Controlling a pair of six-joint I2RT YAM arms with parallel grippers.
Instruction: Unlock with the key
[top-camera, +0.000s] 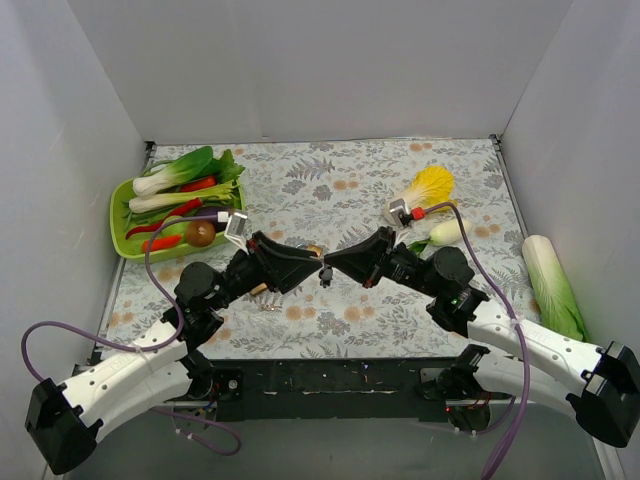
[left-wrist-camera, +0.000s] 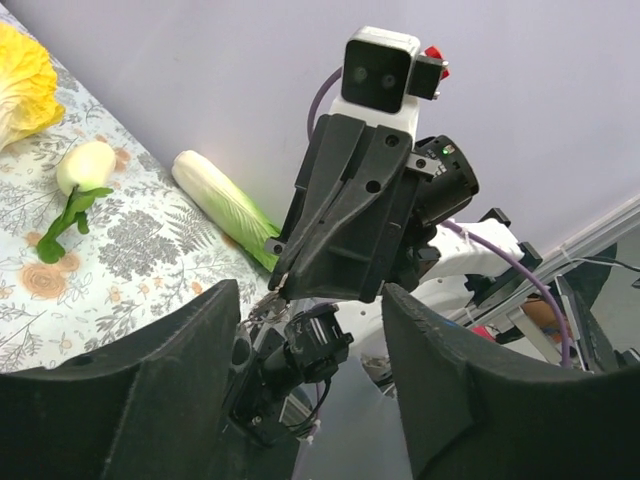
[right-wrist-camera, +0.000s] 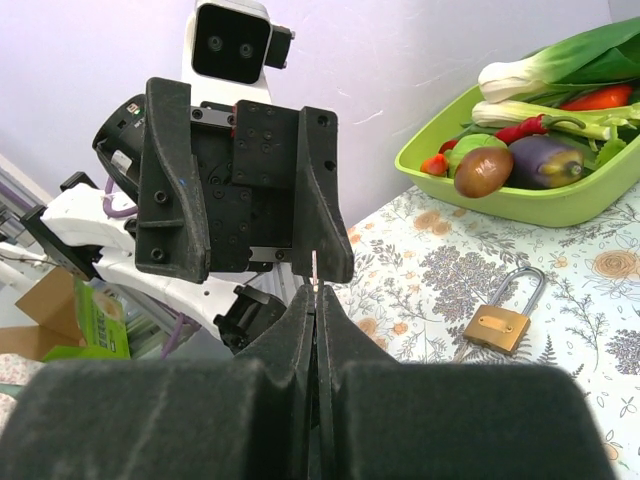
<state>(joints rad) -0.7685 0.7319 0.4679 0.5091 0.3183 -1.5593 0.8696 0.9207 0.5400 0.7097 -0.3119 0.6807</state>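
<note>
My right gripper (top-camera: 336, 263) is shut on the key; its thin silvery blade (right-wrist-camera: 315, 267) sticks up out of the closed fingertips in the right wrist view. The key's ring (left-wrist-camera: 259, 308) hangs at that gripper's tip in the left wrist view. My left gripper (top-camera: 306, 258) faces it tip to tip above the table's middle, jaws wide apart and empty (left-wrist-camera: 308, 296). A brass padlock (right-wrist-camera: 497, 327) lies flat on the cloth just beyond the grippers (top-camera: 314, 249). A second small brass piece (top-camera: 268, 298) lies under the left arm.
A green tray (top-camera: 119, 236) of vegetables sits at the far left. A yellow cabbage (top-camera: 430, 185), a white turnip (top-camera: 447, 232) and a long napa cabbage (top-camera: 552, 285) lie on the right. White walls enclose the floral cloth.
</note>
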